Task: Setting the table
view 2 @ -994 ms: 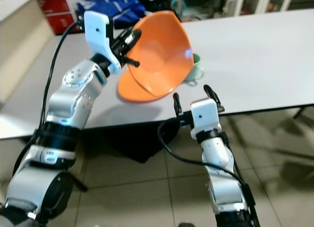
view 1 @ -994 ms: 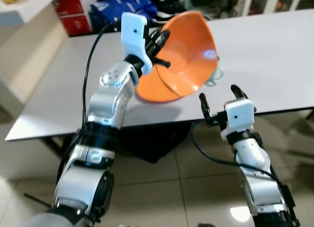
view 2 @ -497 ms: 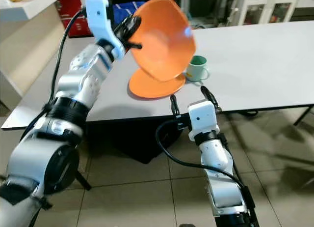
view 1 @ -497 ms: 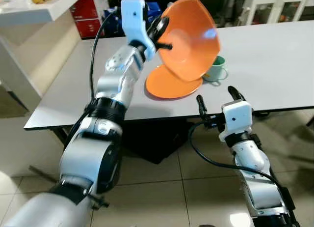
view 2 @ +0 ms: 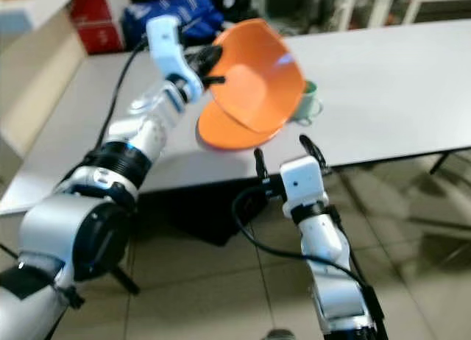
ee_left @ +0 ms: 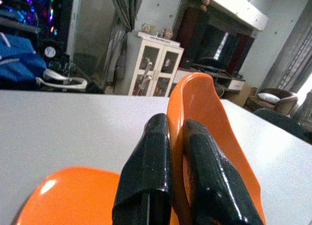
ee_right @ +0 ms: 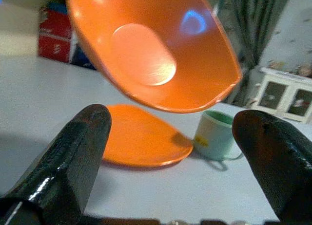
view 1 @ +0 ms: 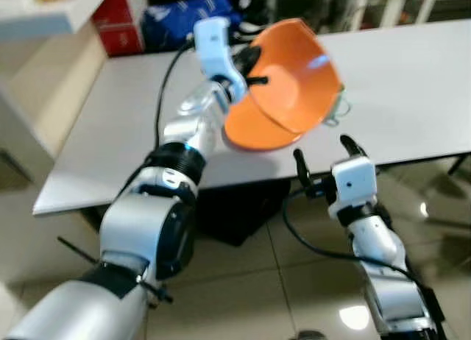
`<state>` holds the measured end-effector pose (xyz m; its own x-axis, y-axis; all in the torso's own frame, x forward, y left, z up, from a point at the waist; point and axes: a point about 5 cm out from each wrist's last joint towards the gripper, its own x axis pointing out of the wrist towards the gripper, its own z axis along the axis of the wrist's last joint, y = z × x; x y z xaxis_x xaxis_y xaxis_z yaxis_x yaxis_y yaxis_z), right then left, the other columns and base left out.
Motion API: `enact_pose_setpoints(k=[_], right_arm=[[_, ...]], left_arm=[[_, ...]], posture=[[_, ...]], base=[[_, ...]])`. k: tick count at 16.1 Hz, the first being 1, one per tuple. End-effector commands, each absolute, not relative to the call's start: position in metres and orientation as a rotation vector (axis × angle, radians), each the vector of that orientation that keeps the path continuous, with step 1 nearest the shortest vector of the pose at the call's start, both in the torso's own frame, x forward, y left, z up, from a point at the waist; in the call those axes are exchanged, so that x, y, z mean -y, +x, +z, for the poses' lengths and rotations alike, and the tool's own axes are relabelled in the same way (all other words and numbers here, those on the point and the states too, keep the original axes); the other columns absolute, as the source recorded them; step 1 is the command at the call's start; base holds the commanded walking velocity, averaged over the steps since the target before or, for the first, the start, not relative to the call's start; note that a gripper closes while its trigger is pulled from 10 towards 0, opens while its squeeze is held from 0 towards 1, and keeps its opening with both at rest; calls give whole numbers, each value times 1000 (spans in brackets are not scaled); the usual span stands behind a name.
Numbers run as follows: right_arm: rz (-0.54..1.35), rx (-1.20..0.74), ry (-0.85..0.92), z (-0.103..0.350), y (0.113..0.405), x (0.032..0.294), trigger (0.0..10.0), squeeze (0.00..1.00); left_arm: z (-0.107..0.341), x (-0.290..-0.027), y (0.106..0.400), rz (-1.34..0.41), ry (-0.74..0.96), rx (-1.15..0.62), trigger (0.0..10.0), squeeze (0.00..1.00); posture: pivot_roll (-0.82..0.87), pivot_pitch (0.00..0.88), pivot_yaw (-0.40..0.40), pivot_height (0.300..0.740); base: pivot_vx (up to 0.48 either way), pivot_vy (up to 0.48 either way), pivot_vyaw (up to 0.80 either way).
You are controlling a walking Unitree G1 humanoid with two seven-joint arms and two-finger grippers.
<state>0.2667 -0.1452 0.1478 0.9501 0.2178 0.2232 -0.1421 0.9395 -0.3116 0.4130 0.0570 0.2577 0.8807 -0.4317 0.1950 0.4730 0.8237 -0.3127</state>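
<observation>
My left gripper [view 1: 254,69] is shut on the rim of an orange bowl [view 1: 294,75], holding it tilted in the air above the white table [view 1: 132,112]. Its two black fingers [ee_left: 156,176] pinch the bowl's edge [ee_left: 195,118]. Under the bowl an orange plate [view 1: 257,132] lies flat on the table, with a green mug [view 2: 307,104] just beyond it to the right. My right gripper [view 1: 322,157] hangs open in front of the table's near edge, below the bowl [ee_right: 151,49], with nothing between its fingers [ee_right: 73,152].
A blue bag [view 1: 188,16] and red boxes [view 1: 110,20] stand behind the table's far left. A beige counter [view 1: 44,53] runs along the left. Tiled floor [view 1: 243,281] lies below the table's front edge. The table's right half is bare.
The left arm has carried the bowl lower and further out over the plate, keeping it steeply tilted. The camera has shifted. The right gripper stays open by the table edge.
</observation>
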Motion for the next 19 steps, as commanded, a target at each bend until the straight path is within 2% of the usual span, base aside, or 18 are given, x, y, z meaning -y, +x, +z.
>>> enact_pose_setpoints(k=[1,2,7,13,19], right_arm=[[178,247,-303,148,267,148,10000,0],[179,245,-303,148,267,147,10000,0],[182,244,-296,147,267,144,10000,0],[182,243,-291,147,267,141,10000,0],[178,239,-290,145,265,141,10000,0]], left_arm=[[278,-49,412,-514,-360,185,0,1000],[279,-48,412,-518,-348,197,0,1000],[281,-36,409,-561,-305,210,0,1000],[280,-36,410,-559,-305,216,0,1000],[277,-40,411,-538,-291,208,0,1000]], posture=[[-273,11,119,740],[-270,11,120,740],[-268,11,123,740],[-265,12,135,740],[-267,16,143,740]], base=[[307,368,0],[442,0,0],[0,0,0],[311,-359,0],[331,-221,0]])
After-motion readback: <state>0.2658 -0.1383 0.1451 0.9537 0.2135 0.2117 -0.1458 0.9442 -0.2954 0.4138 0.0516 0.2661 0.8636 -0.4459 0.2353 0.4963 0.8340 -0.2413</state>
